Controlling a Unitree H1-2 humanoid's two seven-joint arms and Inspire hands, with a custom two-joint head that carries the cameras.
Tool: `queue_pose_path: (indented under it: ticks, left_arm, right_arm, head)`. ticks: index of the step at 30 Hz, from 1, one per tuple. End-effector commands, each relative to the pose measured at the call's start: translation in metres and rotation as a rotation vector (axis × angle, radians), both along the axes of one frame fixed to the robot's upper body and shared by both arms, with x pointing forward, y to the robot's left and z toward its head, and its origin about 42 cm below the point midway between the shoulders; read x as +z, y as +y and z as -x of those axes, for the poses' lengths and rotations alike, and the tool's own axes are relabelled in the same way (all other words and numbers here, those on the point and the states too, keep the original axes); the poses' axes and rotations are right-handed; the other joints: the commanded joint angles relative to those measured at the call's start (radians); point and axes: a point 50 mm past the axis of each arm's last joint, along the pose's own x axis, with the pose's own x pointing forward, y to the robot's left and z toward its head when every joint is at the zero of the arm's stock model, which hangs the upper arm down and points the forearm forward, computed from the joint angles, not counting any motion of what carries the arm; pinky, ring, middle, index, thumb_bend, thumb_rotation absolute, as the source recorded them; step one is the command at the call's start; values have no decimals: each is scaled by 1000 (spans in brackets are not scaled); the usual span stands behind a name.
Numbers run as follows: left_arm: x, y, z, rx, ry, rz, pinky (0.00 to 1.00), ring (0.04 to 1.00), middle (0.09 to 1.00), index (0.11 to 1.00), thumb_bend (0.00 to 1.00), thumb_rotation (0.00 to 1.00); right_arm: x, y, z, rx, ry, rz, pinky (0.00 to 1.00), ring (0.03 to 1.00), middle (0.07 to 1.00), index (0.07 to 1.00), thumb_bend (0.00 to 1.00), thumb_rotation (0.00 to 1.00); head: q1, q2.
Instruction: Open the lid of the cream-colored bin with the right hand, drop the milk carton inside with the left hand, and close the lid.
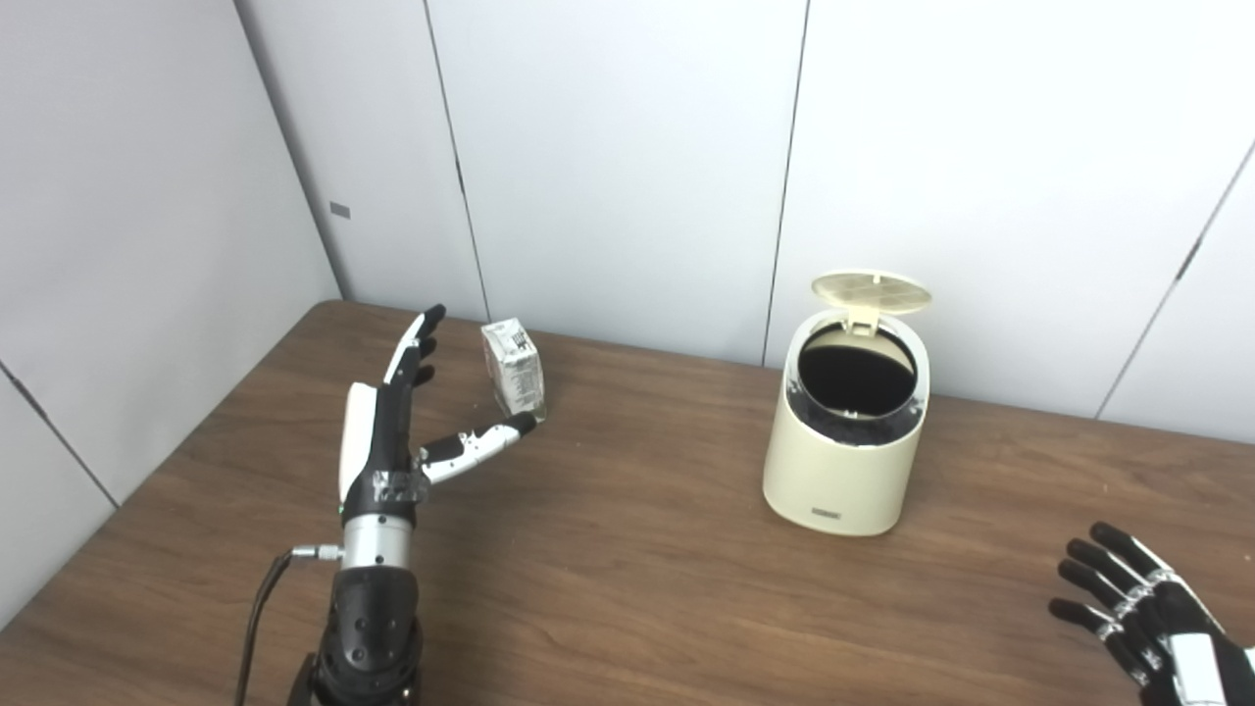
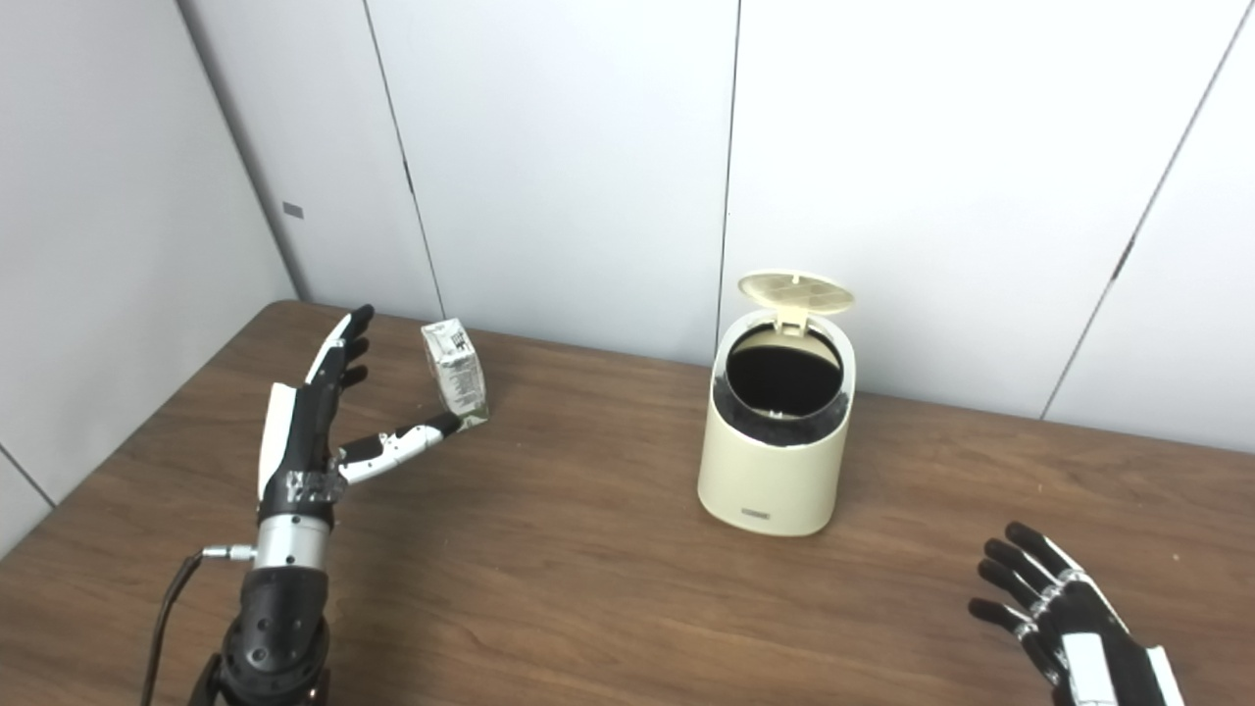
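A cream-colored bin (image 1: 838, 461) stands on the wooden table (image 1: 627, 588), right of centre. Its round lid (image 1: 871, 291) is swung up at the back and the dark inside shows. A small milk carton (image 1: 514, 370) stands upright at the back left of the table. My left hand (image 1: 392, 422) is open just left of the carton, fingers pointing away from me; the thumb tip reaches the carton's base. My right hand (image 1: 1142, 608) is open at the lower right corner, well clear of the bin, holding nothing.
White wall panels (image 1: 627, 147) run along the far edge and the left side of the table. A cable (image 1: 257, 613) hangs from my left wrist. Bare tabletop lies between the carton and the bin.
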Motion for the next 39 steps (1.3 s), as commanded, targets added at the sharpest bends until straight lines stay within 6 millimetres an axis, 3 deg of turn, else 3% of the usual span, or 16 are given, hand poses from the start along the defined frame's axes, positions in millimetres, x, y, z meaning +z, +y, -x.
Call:
queue_pose_path:
  ticks: [1,4,8,16,18,19,23,29,39]
  left_arm:
    - [22,9,-12,-9,-54,-58,879,919,952,966,851,143]
    - [26,13,-20,-26,-33,-54,898,934,968,977,865,140]
    - [28,17,-33,-35,21,-40,994,994,998,999,904,129]
    - [30,30,-65,-43,83,-87,975,1000,1000,1000,911,111]
    - [31,33,-72,-51,107,-64,819,961,1000,1000,903,124]
    - [30,34,-77,-60,122,-33,804,956,1000,1000,902,124]
    - [30,37,-91,-67,164,-1,914,986,994,1000,886,93]
    - [28,39,-109,-70,184,54,987,990,988,1000,892,76]
    - [30,40,-130,-79,231,105,980,968,967,984,859,56]
  right_arm:
    - [15,1,-6,16,-79,17,637,781,787,811,785,802]
    - [13,1,-7,19,-81,30,632,783,793,824,791,800]
    - [10,2,-9,27,-94,27,631,789,805,843,859,807]
    - [6,3,-9,-1,-93,27,620,784,802,837,932,812]
    - [6,3,-9,-4,-93,26,605,773,795,825,936,808]
    - [6,4,-8,-6,-94,30,604,772,795,824,935,808]
    - [7,4,-6,-6,-99,36,606,780,790,825,938,808]
    - [2,2,-8,0,-82,12,644,795,799,821,955,826]
    - [2,2,-5,-22,-107,7,627,775,777,798,936,898]
  head:
    - [1,1]
    - [-2,1]
    - [-6,1]
    - [-8,4]
    - [-8,4]
    - [-7,5]
    - [-9,7]
    - [-13,1]
    - [-15,7]
